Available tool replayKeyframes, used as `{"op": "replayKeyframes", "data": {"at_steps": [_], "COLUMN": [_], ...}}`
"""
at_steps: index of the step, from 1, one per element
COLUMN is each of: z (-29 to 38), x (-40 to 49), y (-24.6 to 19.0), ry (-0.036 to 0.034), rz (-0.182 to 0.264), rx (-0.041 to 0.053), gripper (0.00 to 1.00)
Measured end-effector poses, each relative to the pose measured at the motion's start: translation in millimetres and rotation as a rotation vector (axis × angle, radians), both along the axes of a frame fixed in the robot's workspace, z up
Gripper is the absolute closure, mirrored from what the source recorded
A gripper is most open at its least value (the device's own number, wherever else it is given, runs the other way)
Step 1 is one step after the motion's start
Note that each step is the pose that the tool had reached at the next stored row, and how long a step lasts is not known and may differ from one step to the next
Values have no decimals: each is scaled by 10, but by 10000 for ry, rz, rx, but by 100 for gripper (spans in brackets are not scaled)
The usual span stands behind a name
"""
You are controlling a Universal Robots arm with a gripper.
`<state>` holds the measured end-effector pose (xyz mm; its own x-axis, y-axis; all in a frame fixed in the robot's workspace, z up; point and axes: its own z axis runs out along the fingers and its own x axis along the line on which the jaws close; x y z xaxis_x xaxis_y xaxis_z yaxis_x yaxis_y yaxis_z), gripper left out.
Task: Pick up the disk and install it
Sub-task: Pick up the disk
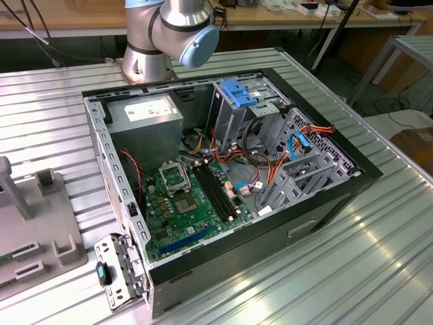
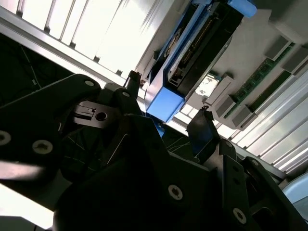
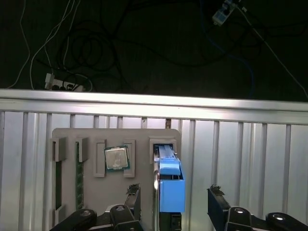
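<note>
In the exterior view we start at the left, where a grey tray (image 1: 47, 223) lies on the ribbed metal surface (image 1: 365, 271). Just beside the case's near corner sits a small metal bracket (image 1: 115, 271) with a blue tab. The open case (image 1: 270, 237) takes the middle of the surface. Inside it, from the exterior view's left, we see a grey box (image 1: 145, 122) with a white sticker, with a green board (image 1: 186, 203) nearer the camera. Next come a metal cage (image 1: 237, 101) with a blue top and a tangle of orange and blue cables (image 1: 270, 169). The arm (image 1: 166, 30) stands behind the case.

In the first wrist view the tray (image 3: 91, 139) carries a memory stick (image 3: 78, 168) in one slot and a chip (image 3: 117, 158) in the next. Then comes the disk (image 3: 171, 187), standing on edge in its own slot, blue carrier toward the camera. The gripper (image 3: 174, 195) is spread wide, one finger on each side of the disk and both clear of it — nothing is held.

In the second wrist view the disk (image 2: 192, 48) stands in the tray (image 2: 255, 38). Its blue end lies between the fingers (image 2: 204, 132) of the gripper (image 2: 167, 103) — a gap shows on each side.
</note>
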<state>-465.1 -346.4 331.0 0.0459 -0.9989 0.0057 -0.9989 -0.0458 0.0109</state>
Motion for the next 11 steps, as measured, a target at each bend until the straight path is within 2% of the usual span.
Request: {"op": "replayKeyframes", "data": {"at_steps": [3,6,11], "z": [-75,-193,-237], "x": [-1,-3,-7], "y": [0,0,-1], "ry": [0,0,-10], "rz": [0,0,0], "rx": [0,0,-11], "gripper": [34,34,34]}}
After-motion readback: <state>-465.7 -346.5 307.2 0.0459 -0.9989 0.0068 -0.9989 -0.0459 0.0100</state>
